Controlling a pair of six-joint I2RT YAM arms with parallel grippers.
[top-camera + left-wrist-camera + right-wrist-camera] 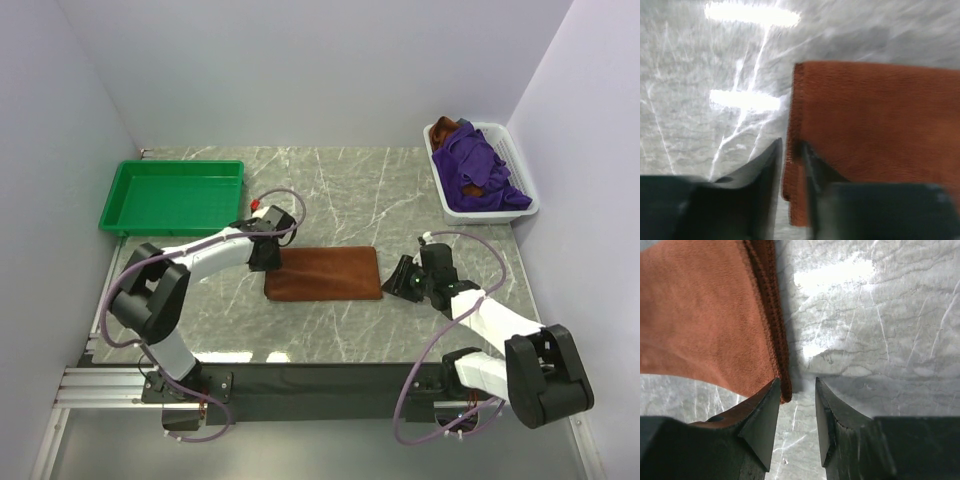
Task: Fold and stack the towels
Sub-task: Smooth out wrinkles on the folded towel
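No legible text or markings

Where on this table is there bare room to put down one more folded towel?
Bare marble lies behind the rust-brown towel, between the green tray and the white basket, and along the near edge in front of that towel. Crowded: the towel's two short ends, where the left gripper and right gripper sit.

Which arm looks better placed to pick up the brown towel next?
Left, probably. The left gripper straddles an edge of the rust-brown towel, while the right gripper is open over the bare table beside a corner.
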